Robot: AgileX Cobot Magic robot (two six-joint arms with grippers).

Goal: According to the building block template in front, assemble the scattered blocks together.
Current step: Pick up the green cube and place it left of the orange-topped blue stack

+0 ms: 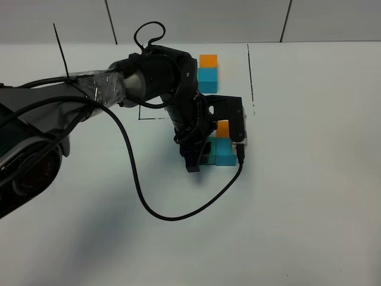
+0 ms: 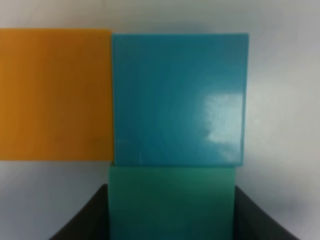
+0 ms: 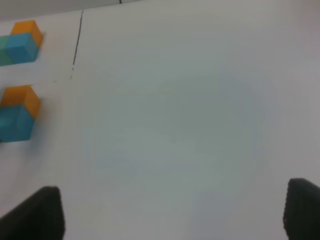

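Clamping the teal-green cube (image 2: 171, 202) between its dark fingers (image 2: 82, 220), left gripper (image 1: 199, 156) sits low on the white table (image 1: 309, 196). Green cube touches the blue cube (image 2: 179, 97); orange cube (image 2: 54, 94) flush beside the blue one, forming an L. Template (image 1: 208, 72) lies just beyond, inside the black drawn frame (image 1: 250, 71), partly hidden by the arm. Right gripper (image 3: 170, 215) hangs well apart, jaws wide, nothing between.

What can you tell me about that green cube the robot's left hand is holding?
The green cube is a small plain block, smooth and plastic-looking, teal-green. The left hand is shut on it, a dark finger on each side. One face presses flat against the glossy blue cube, which has the orange cube beside it. From above, the arm mostly hides it.
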